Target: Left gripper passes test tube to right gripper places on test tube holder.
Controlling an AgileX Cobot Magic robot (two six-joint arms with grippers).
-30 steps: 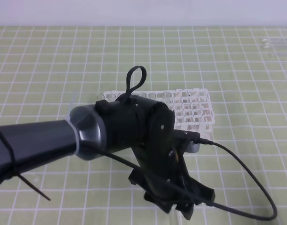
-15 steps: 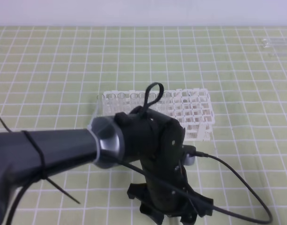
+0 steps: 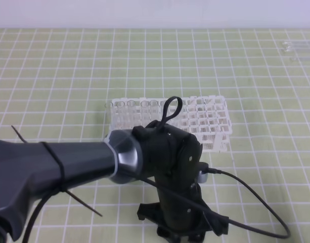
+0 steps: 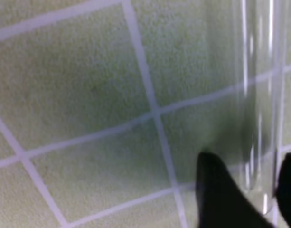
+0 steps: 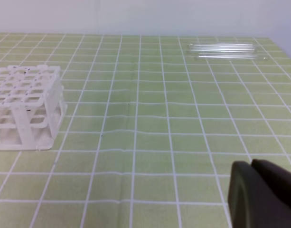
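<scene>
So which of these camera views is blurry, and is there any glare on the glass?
Left wrist view: very close and soft, mat lines smeared, bright streaks of glare along the test tube between the left gripper tips. Right wrist view: sharp on the test tube holder, its own dark jaw blurred at the bottom right. Exterior high view: evenly lit, slightly soft.

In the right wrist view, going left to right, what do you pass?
White test tube holder at the left edge → spare glass tubes lying at the far upper right → the right gripper, dark, in the bottom right corner.
</scene>
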